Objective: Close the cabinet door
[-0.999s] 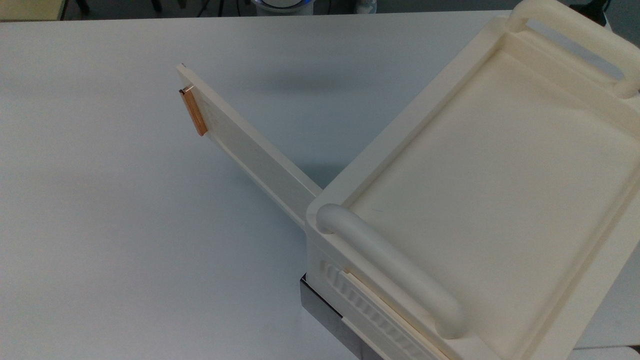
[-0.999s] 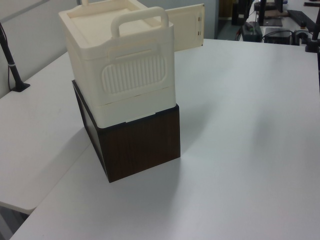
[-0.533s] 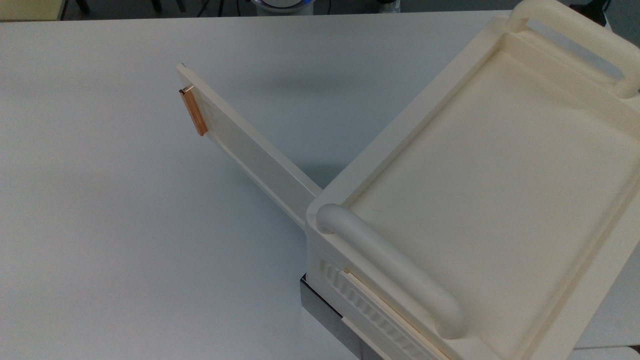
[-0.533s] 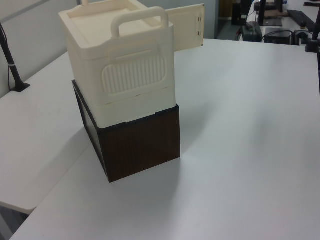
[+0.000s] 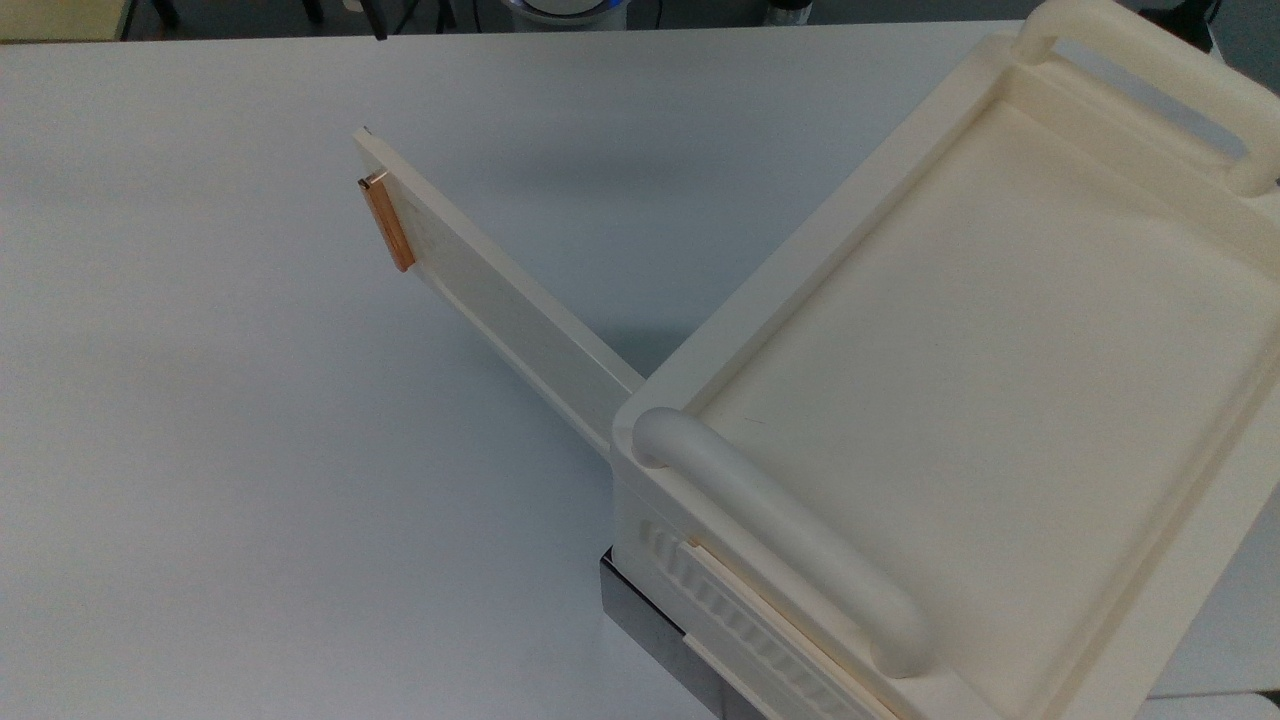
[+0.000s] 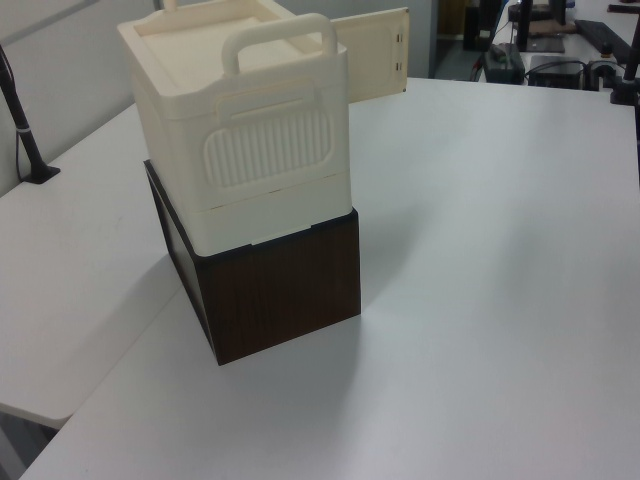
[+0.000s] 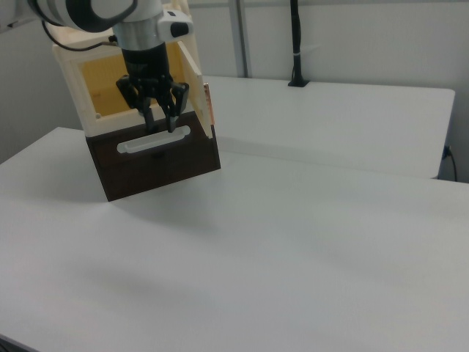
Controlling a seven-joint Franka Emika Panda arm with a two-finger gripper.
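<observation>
The smooth white surface (image 5: 250, 450) carries the cabinet (image 5: 1000, 380), a boxy cream plastic body with a recessed tray top and rounded tube handles, set on a dark base. Its thin flat cabinet door (image 5: 500, 300) stands swung wide open, reaching toward ten o'clock in the top view, with a copper bar handle (image 5: 386, 222) near its free end. In the right view the black gripper (image 7: 159, 121) hangs at eleven o'clock before the cabinet's open front, fingers spread and holding nothing.

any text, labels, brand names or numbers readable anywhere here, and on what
None can be read.
The cabinet is plain cream plastic, no lettering on its top or ribbed side.
The cabinet door and its copper handle carry no markings.
The dark wood-grain base is unmarked.
The gripper shows no legible label.
</observation>
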